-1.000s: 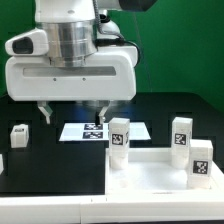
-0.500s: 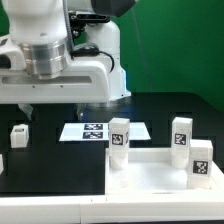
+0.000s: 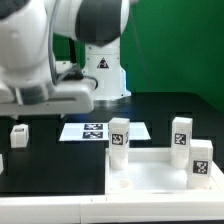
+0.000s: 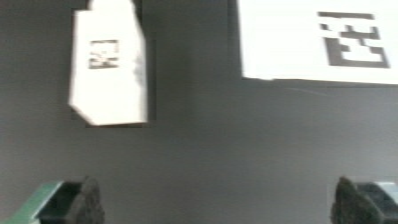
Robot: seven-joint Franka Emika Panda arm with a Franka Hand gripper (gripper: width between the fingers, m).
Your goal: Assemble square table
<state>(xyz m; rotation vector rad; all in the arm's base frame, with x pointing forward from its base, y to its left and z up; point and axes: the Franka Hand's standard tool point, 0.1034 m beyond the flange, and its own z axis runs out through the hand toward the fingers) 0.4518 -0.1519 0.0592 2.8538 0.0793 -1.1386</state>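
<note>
The square table's white panel (image 3: 160, 172) lies on the black worktop (image 3: 60, 160), three tagged legs (image 3: 119, 137) standing on it. Beyond it lies the marker board (image 3: 95, 130). The claw (image 4: 222, 205) hangs released, empty, over a loose leg (image 4: 111, 65) beside that board.

One square panel (image 3: 160, 175), four tagged legs (image 3: 119, 138), and one marker board (image 3: 100, 130).

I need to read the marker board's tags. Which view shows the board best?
The exterior view: the marker board lies flat on the black table, partly hidden by a standing leg, tags visible but small. The wrist view shows only one corner with a single cropped tag, larger.
</note>
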